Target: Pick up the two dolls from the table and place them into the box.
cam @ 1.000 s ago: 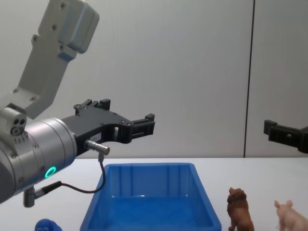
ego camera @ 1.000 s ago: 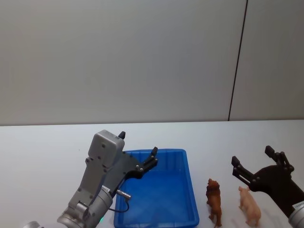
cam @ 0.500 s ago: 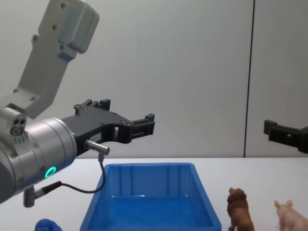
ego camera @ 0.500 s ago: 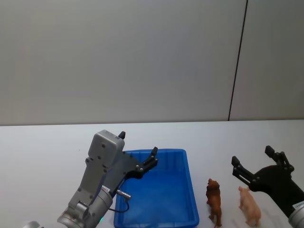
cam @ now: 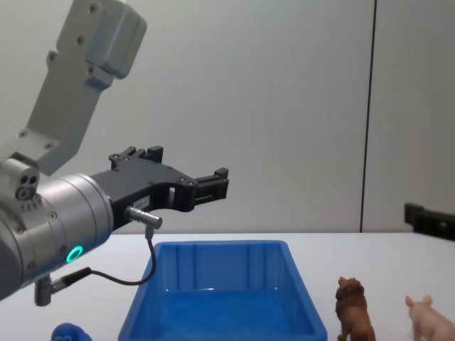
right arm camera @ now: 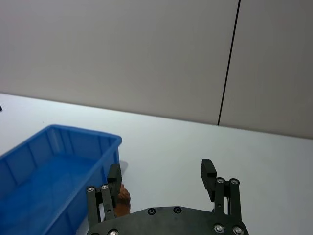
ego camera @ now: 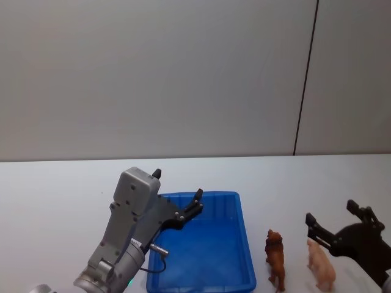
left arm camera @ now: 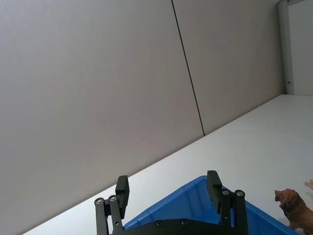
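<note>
Potentially the wide-spread right gripper (ego camera: pixel 332 213), near the pig (ego camera: pixel 321 265), may topple the lion (ego camera: pixel 275 259) beside the box (ego camera: pixel 247 244); left gripper (ego camera: pixel 177 183), also wide, hovers above it.

Left gripper (ego camera: pixel 178 183) overhangs the left half of the box (ego camera: pixel 247 244); beside its right wall, lion (ego camera: pixel 275 259) and pig (ego camera: pixel 321 267) stand apart.

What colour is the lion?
The lion is brown. It shows best in the chest view.
</note>
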Robot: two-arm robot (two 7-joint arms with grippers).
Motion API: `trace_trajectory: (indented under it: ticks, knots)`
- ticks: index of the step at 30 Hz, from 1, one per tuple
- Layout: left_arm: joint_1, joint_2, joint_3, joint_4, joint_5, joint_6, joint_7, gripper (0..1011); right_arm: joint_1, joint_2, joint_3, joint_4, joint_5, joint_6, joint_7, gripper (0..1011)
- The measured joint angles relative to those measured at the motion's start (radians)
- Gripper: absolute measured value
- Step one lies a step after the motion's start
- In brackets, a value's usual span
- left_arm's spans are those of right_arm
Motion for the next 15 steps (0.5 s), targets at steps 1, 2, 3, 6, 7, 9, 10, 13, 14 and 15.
trace_trajectory:
  ticks: [1, 2, 3, 6, 7, 9, 10, 13, 14, 15]
  knots:
    - [0.000, 0.000, 0.000, 0.000, 0.000, 0.000, 0.000, 1001, -0.001, 0.002, 0.001, 0.001, 0.003, 0.004, 0.003, 1001]
    - [0.000, 0.000, 0.000, 0.000, 0.000, 0.000, 0.000, 1001, -0.003, 0.006, 0.004, 0.002, 0.007, 0.011, 0.007, 1001]
    - [0.000, 0.000, 0.000, 0.000, 0.000, 0.000, 0.000, 1001, -0.005, 0.010, 0.006, 0.003, 0.008, 0.014, 0.008, 1001]
    - [0.000, 0.000, 0.000, 0.000, 0.000, 0.000, 0.000, 1001, -0.013, 0.024, 0.015, 0.007, 0.017, 0.031, 0.020, 1001]
    - [0.000, 0.000, 0.000, 0.000, 0.000, 0.000, 0.000, 1001, -0.017, 0.030, 0.018, 0.009, 0.020, 0.039, 0.026, 1001]
    - [0.000, 0.000, 0.000, 0.000, 0.000, 0.000, 0.000, 1001, -0.022, 0.037, 0.022, 0.012, 0.023, 0.047, 0.033, 1001]
    - [0.000, 0.000, 0.000, 0.000, 0.000, 0.000, 0.000, 1001, -0.025, 0.043, 0.024, 0.014, 0.025, 0.053, 0.039, 1001]
    - [0.000, 0.000, 0.000, 0.000, 0.000, 0.000, 0.000, 1001, -0.031, 0.051, 0.028, 0.018, 0.029, 0.061, 0.050, 1001]
    - [0.000, 0.000, 0.000, 0.000, 0.000, 0.000, 0.000, 1001, -0.032, 0.053, 0.029, 0.019, 0.030, 0.064, 0.054, 1001]
    - [0.000, 0.000, 0.000, 0.000, 0.000, 0.000, 0.000, 1001, -0.035, 0.057, 0.030, 0.022, 0.032, 0.070, 0.061, 1001]
